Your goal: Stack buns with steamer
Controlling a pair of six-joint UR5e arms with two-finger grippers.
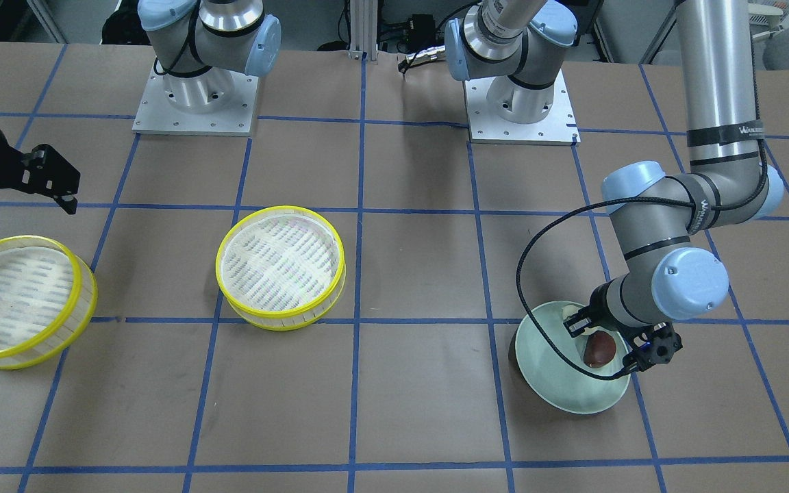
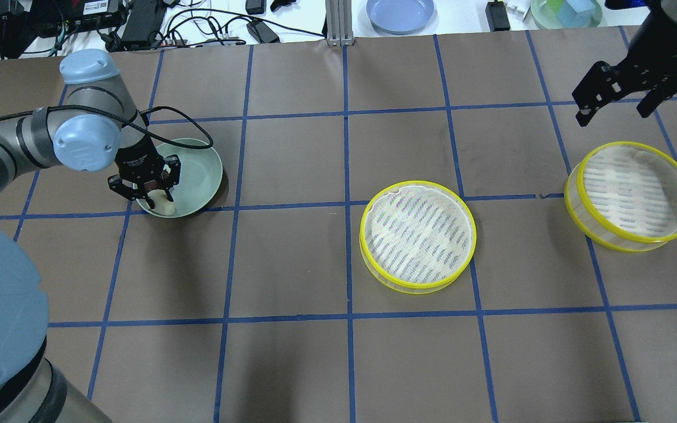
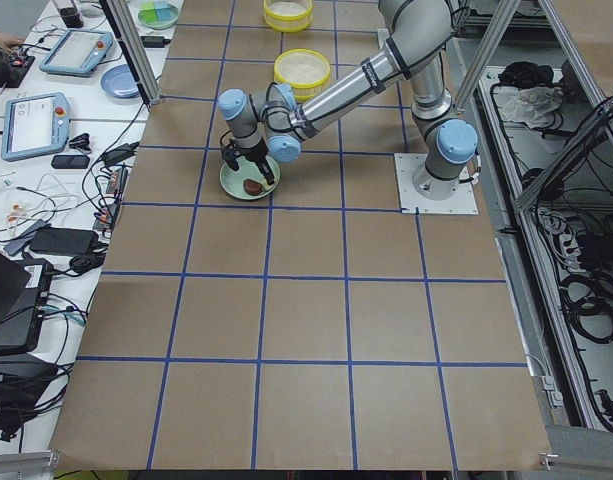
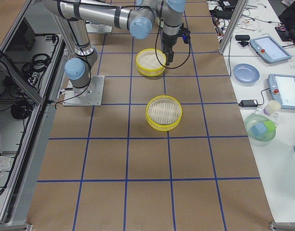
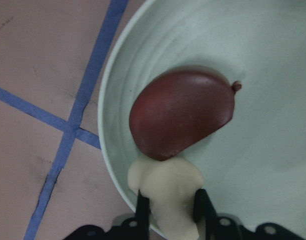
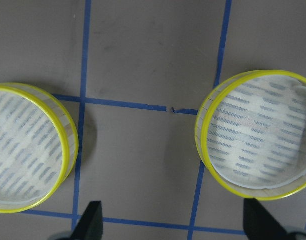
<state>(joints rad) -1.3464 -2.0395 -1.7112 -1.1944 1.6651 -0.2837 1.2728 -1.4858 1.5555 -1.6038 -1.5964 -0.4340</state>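
Observation:
A pale green plate (image 2: pixel 206 170) holds a glossy dark reddish-brown bun (image 5: pixel 180 117) and a cream-white bun (image 5: pixel 165 182) that touches it at the plate's rim. My left gripper (image 5: pixel 171 212) reaches down into the plate, and its fingers press both sides of the cream-white bun. The same gripper (image 2: pixel 149 194) shows over the plate in the overhead view. Two yellow-rimmed steamer trays stand empty, one at mid-table (image 2: pixel 418 235) and one at the right (image 2: pixel 632 194). My right gripper (image 2: pixel 615 111) hangs open and empty beyond the right tray.
Blue tape lines grid the brown table. A blue plate (image 2: pixel 400 13) and cables lie on the bench past the far edge. Both arm bases (image 1: pixel 196 103) stand at the robot's side of the table.

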